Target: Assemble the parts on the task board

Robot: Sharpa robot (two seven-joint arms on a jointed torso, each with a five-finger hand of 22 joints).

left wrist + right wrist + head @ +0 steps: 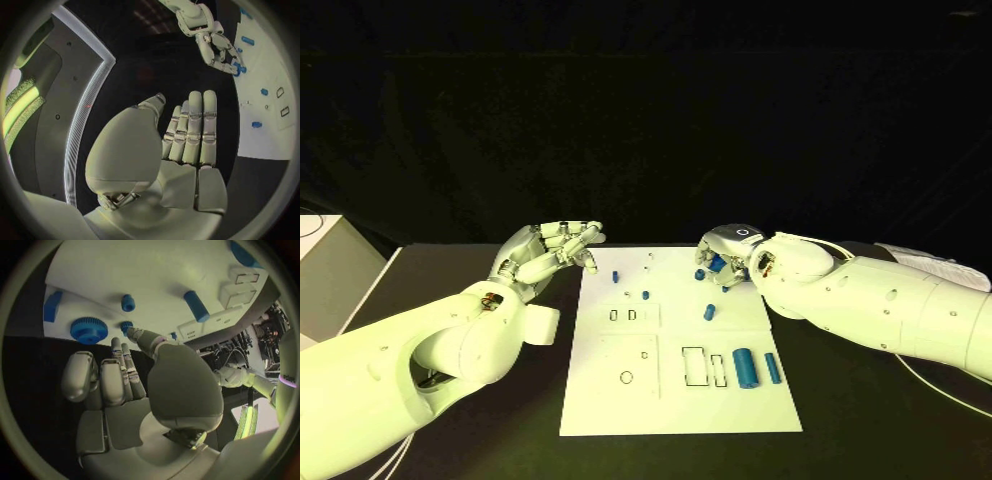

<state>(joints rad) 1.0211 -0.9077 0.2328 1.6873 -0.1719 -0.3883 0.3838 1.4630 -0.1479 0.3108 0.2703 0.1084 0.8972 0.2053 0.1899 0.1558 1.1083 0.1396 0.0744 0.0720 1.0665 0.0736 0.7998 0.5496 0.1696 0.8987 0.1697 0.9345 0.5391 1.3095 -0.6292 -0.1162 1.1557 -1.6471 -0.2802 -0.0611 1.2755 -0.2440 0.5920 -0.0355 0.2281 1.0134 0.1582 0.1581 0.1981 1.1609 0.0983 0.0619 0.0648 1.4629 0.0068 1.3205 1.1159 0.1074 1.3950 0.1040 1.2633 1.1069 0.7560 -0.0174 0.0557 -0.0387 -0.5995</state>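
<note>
Several blue parts lay scattered over the white task board (678,395), which sat in the middle of the black table (473,440). Two long blue cylinders (747,369) lay side by side toward the board's near right part, just beside a pair of rectangular slots (694,366). A shorter blue peg (710,311) lay tilted nearer the board's middle, and small blue pieces stood close to its far edge. In the right wrist view a blue gear (89,330) rested at the board's edge, with a blue block (52,306) just beside it and a small blue stud (127,302) and a blue cylinder (196,305) farther in.

The right hand (726,258) was down low at the far right corner of the board, its fingers (119,367) nearly straight and close together, reaching toward the gear; whether they touched any part could not be told. The left hand (557,250) was held beside the board's far left corner, over the table, fingers extended and together, holding nothing.
</note>
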